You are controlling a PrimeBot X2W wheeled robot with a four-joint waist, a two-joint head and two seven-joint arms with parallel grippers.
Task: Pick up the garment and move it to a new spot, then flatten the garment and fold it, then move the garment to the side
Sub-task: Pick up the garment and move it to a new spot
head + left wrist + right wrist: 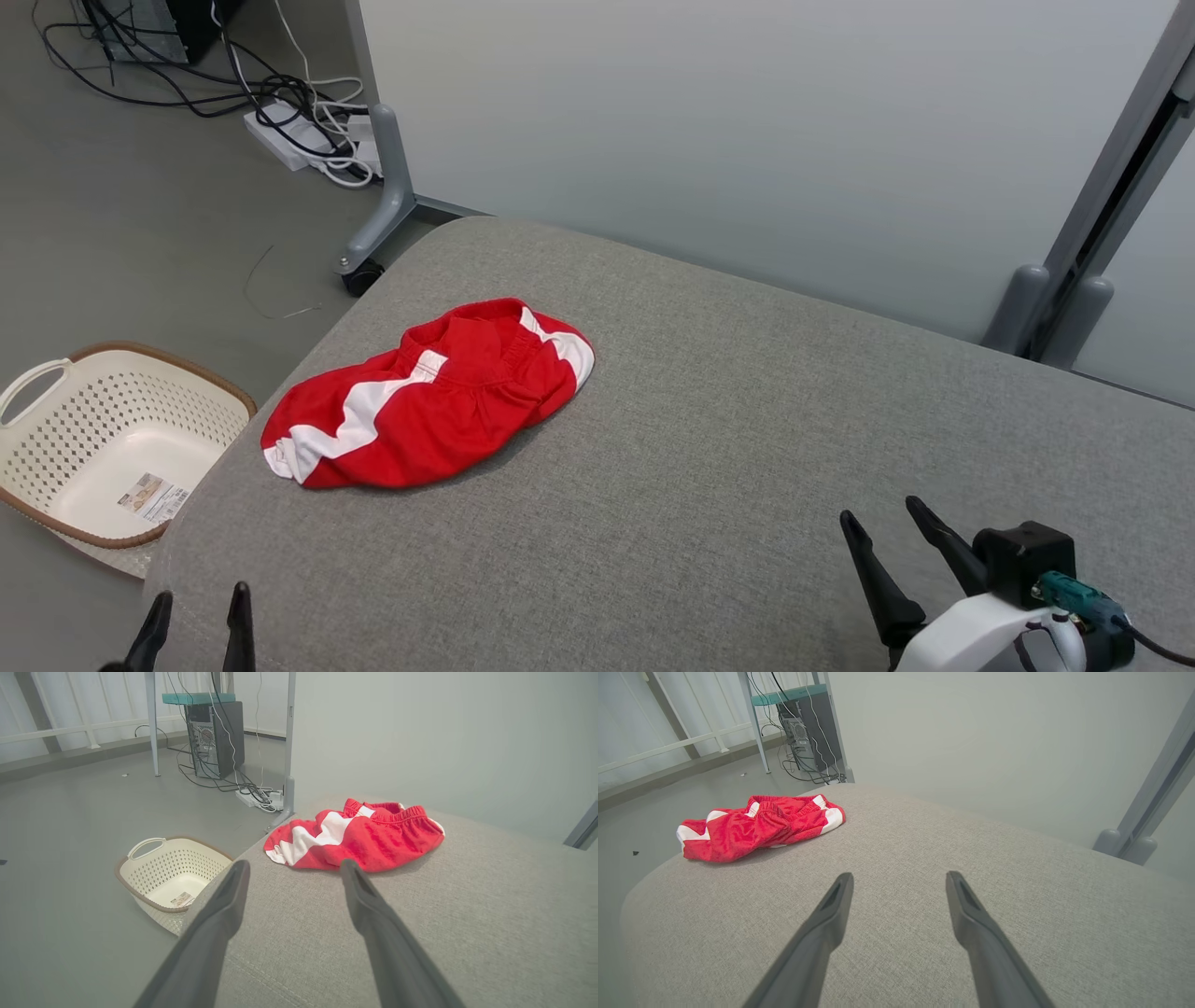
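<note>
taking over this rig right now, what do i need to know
End effectors: left end effector open and empty at the near left edge of the grey cushion; right end effector open and empty over its near right.
Things: red and white shorts lie bunched on the cushion's left part, apart from both end effectors; a white laundry basket stands on the floor beside that edge.
Done: nothing that shows; shorts neither flat nor folded.
Left: pick up, move, flatten, fold, set aside.

Our right gripper (pixel 878 510) has 2 long dark tapered fingers (pixel 876 579), a black block housing (pixel 1022 551), a white forearm shell (pixel 971 637), and a teal connector (pixel 1074 593) with a black cable (pixel 1158 645).
</note>
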